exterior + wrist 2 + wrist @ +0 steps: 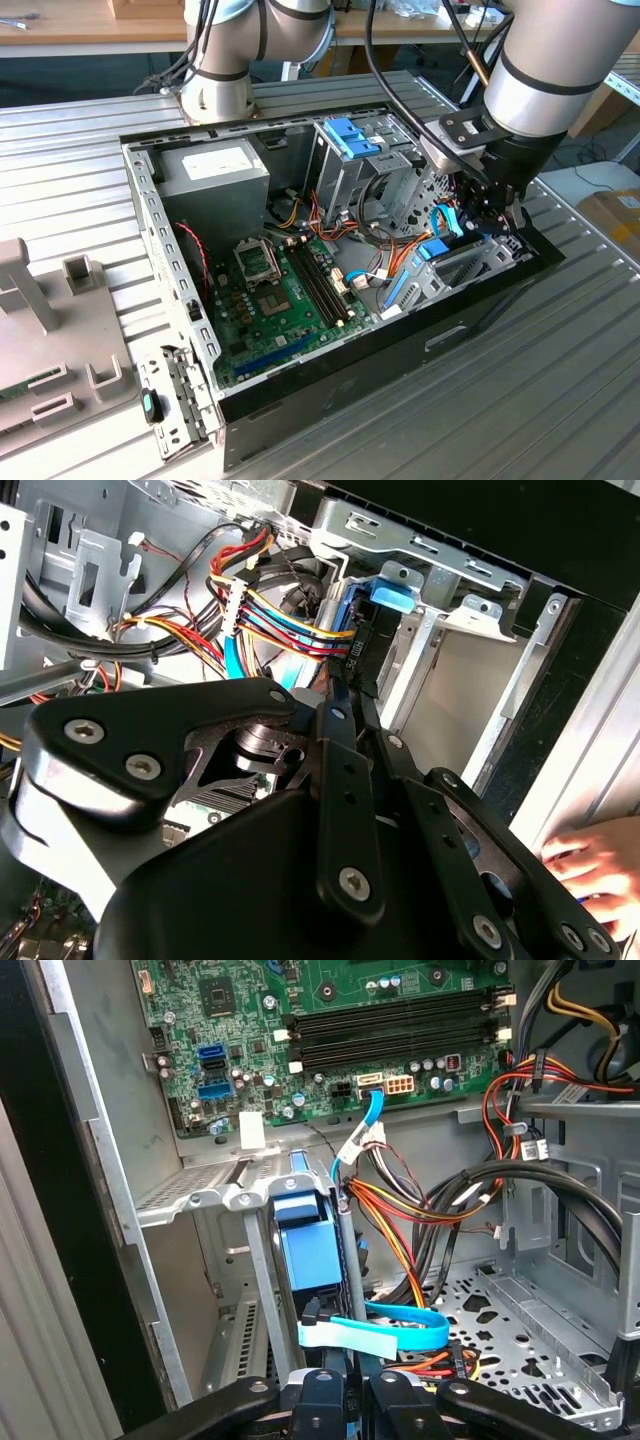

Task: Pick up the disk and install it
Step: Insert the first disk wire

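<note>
The disk stands on edge in the drive bay at the case's front corner, on the exterior view's right. Its light-blue rail frame (310,1250) and a thin grey metal edge beside it show in the first wrist view. The same blue rail end (392,593) shows in the second wrist view and, from outside, the disk (432,250). My gripper (493,222) is lowered into that bay. Its black fingers meet tightly on the disk's thin grey edge in both wrist views, gripper (355,1392) and gripper (340,688). Most of the disk's face is hidden by the cage.
A flat light-blue data cable (372,1336) and bundled power wires (420,1210) cross close to the fingers. The motherboard (285,290), tall drive cage (350,160) and power supply (215,170) fill the open case. A person's hand (592,872) rests outside the case wall.
</note>
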